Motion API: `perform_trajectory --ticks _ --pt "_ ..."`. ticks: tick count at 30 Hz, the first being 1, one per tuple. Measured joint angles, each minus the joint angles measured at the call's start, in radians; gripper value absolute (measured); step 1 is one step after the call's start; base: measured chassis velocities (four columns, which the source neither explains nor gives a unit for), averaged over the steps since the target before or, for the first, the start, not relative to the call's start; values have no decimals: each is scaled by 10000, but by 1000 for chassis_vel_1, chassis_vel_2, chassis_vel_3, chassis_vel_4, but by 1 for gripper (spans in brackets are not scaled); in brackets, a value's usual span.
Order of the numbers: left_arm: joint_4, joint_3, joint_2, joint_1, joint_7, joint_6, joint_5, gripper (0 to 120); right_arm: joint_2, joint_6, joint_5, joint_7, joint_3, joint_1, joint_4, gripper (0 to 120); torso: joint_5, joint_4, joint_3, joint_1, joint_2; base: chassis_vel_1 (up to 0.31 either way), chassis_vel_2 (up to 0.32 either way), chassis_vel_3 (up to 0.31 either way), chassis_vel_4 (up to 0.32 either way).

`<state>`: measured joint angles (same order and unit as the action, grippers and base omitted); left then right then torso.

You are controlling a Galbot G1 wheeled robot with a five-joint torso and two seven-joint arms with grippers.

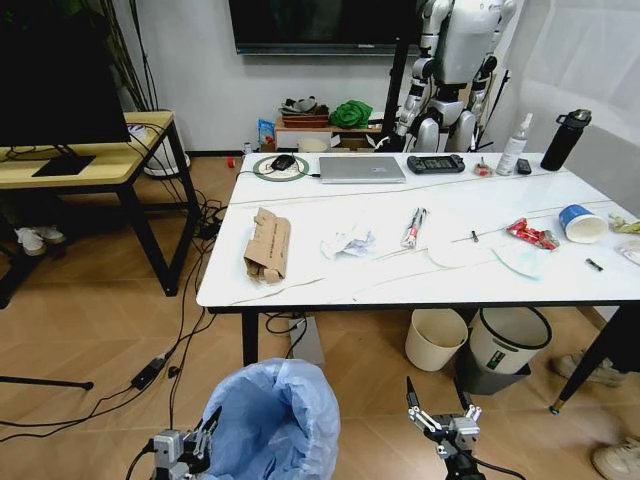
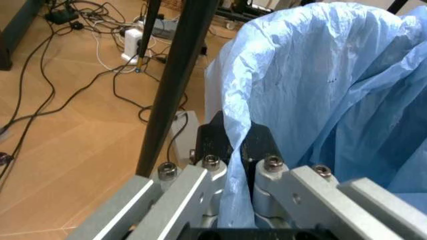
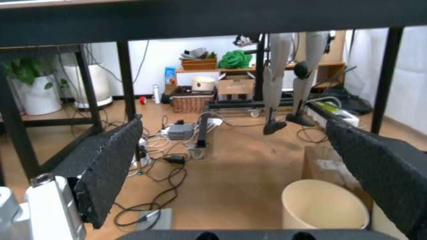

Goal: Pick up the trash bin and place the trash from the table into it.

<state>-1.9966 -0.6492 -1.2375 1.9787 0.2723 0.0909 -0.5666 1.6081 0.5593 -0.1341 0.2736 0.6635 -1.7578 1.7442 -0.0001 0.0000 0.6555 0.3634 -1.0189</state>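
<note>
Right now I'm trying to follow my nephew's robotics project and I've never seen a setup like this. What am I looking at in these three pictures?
These are three cameras on one wheeled, two-armed robot. The head camera looks down at a white marble-look table. On it lies litter: a flattened brown carton, crumpled white paper, a crumpled red wrapper and a blue-and-white paper cup. A laptop sits further back.

Low in that view, the left gripper is pinching the blue bag of the trash bin. The left wrist camera shows this up close: its fingers are closed on the bag's edge.

The right gripper hangs open and empty. Its wrist camera looks between the two black pads under the table, towards a cream bin on the floor.
</note>
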Motion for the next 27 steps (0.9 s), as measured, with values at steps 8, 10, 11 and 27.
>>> perform_trajectory --ticks 8,10,11,27 --pt "-8 47 9 -35 9 -6 9 0 0 8 -19 47 133 8 18 100 1 0 261 212 -475 0 0 0 0" --pt "-5 47 9 -44 9 -7 12 0 0 8 -25 52 160 15 16 100 1 0 330 264 -597 0 0 0 0" --pt "-2 45 2 -49 9 -7 14 0 0 9 -33 54 201 29 -10 100 1 0 372 296 -671 0 0 0 0" --pt "80 42 -4 -89 74 24 49 0 -439 88 -306 77 641 -64 -69 100 1 0 786 636 -1427 0 0 0 0"
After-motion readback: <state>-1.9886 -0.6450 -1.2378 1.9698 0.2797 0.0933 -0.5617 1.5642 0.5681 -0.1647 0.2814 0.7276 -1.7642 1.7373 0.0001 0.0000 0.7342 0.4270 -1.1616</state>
